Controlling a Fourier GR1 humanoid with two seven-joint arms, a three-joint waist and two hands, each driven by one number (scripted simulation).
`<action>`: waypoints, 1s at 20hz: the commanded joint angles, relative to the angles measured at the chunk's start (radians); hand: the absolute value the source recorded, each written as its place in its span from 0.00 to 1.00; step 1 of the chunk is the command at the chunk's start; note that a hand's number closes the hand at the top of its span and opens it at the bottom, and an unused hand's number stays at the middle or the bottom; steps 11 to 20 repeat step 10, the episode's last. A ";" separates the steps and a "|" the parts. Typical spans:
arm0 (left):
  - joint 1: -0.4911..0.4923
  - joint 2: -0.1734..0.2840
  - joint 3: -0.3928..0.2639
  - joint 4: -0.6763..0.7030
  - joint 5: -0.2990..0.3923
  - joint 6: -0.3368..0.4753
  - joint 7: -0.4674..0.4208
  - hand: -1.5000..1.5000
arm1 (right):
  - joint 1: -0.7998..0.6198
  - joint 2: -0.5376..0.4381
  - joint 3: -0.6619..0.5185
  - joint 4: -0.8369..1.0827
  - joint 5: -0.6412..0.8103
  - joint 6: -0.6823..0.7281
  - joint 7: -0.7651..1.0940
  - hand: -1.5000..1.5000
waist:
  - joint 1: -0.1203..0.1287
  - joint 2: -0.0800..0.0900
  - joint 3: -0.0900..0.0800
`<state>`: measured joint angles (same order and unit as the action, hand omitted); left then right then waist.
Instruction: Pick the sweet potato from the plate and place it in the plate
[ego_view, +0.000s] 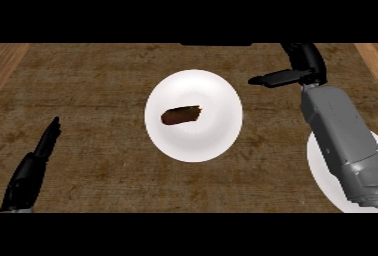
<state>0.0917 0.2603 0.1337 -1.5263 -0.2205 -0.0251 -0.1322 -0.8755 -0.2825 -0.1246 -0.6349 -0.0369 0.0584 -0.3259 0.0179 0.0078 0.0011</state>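
Observation:
A brown sweet potato (181, 115) lies in the middle of a white plate (194, 85) at the centre of the counter. A second white plate (320, 172) shows at the right edge, mostly hidden under my right forearm. My right hand (299, 67) is beyond and to the right of the centre plate, fingers relaxed and holding nothing, the thumb pointing left toward the plate's rim. My left hand (40, 147) rests at the lower left with fingers straight, well away from both plates.
The counter top (88, 80) is a dark brown, woven-looking surface with lighter wooden strips along its left and right edges. A dark shape (218, 44) sits at the far edge above the centre plate.

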 joint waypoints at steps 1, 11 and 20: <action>0.012 -0.008 0.002 0.020 -0.005 0.000 -0.035 0.50 | -0.013 -0.106 -0.059 0.122 -0.016 0.111 -0.147 0.00 | 0.009 0.002 0.000; -0.035 -0.004 0.007 0.018 0.000 -0.024 -0.003 0.50 | -0.058 -0.236 -0.086 0.354 0.034 0.232 -0.309 0.00 | 0.019 0.007 0.001; -0.035 -0.004 0.007 0.018 0.000 -0.024 -0.003 0.50 | -0.058 -0.236 -0.086 0.354 0.034 0.232 -0.309 0.00 | 0.019 0.007 0.001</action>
